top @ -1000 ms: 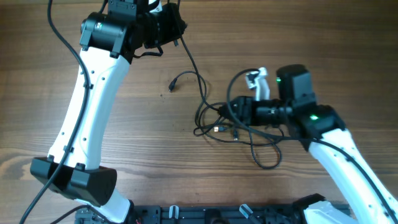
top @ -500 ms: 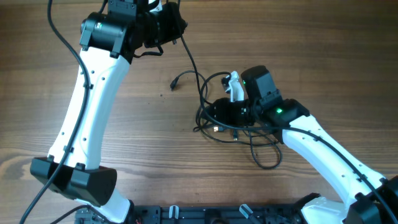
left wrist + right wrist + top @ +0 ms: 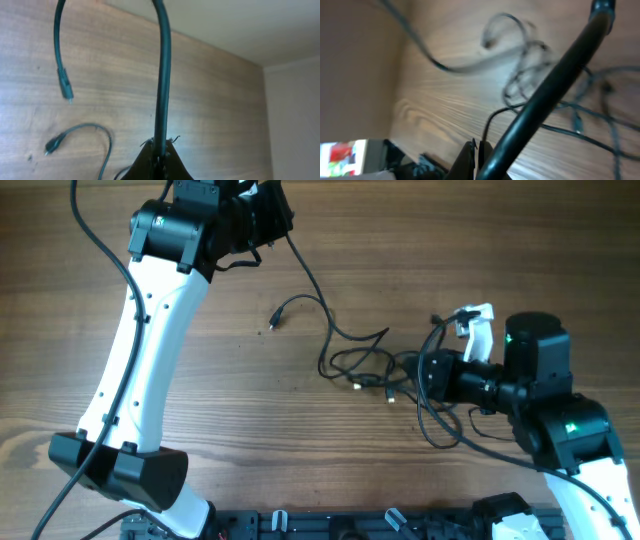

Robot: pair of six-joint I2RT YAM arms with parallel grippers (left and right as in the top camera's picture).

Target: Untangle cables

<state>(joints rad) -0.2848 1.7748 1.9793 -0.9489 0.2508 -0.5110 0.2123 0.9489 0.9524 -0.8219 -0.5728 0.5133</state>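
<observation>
Cables (image 3: 375, 370) strung diagonally, upper-left to lower-right; left fingers (image 3: 142, 167), right fingers (image 3: 465, 167) each clamped on one

A: R wrist cam, what's in the grip?

B: Right gripper (image 3: 478, 160), dark fingertips closed on a black round cord (image 3: 547, 87). The cord curves up to the right.

A: And behind it?

B: A tangle of thin black flexible cables (image 3: 530, 55) (badly blurred) on the brown wood-grain table (image 3: 450, 115). One strand trails off toward the upper left.
</observation>
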